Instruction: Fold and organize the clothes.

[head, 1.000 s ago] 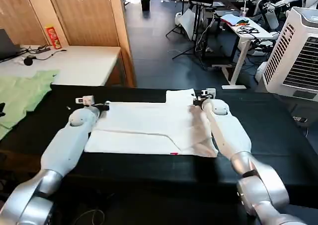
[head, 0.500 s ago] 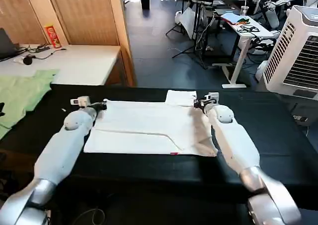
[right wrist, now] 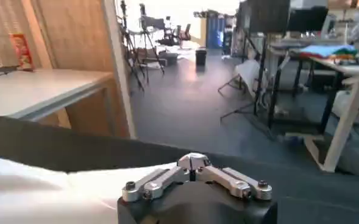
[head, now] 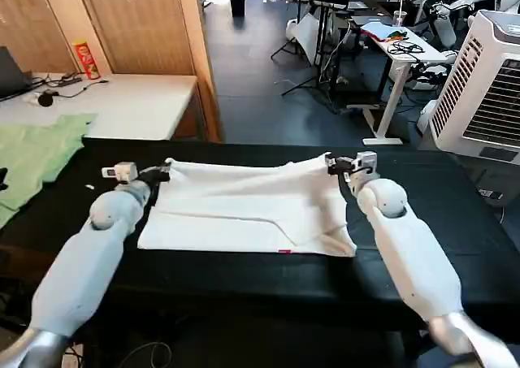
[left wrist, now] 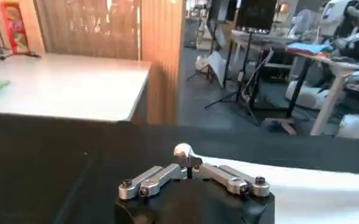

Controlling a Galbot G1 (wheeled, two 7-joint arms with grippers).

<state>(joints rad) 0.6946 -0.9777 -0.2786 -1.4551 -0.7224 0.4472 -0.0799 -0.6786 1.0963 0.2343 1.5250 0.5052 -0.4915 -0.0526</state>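
Note:
The clothes are a white T-shirt lying partly folded on the black table, with a small red mark at its near edge. My left gripper is shut on the shirt's far left corner. My right gripper is shut on the far right corner. The far edge hangs stretched between them, slightly off the table. In the left wrist view the left gripper pinches a nub of white cloth, and the shirt trails off to one side. In the right wrist view the right gripper pinches cloth too, with the shirt beside it.
A pale green garment lies at the table's left end. Behind it stands a white table with a red can and cables. A white air cooler stands at the right. Bare black tabletop runs along the near edge.
Both grippers have moved apart and risen a little, pulling the shirt's far edge taut. The flap at the back right has been drawn into that stretched edge.

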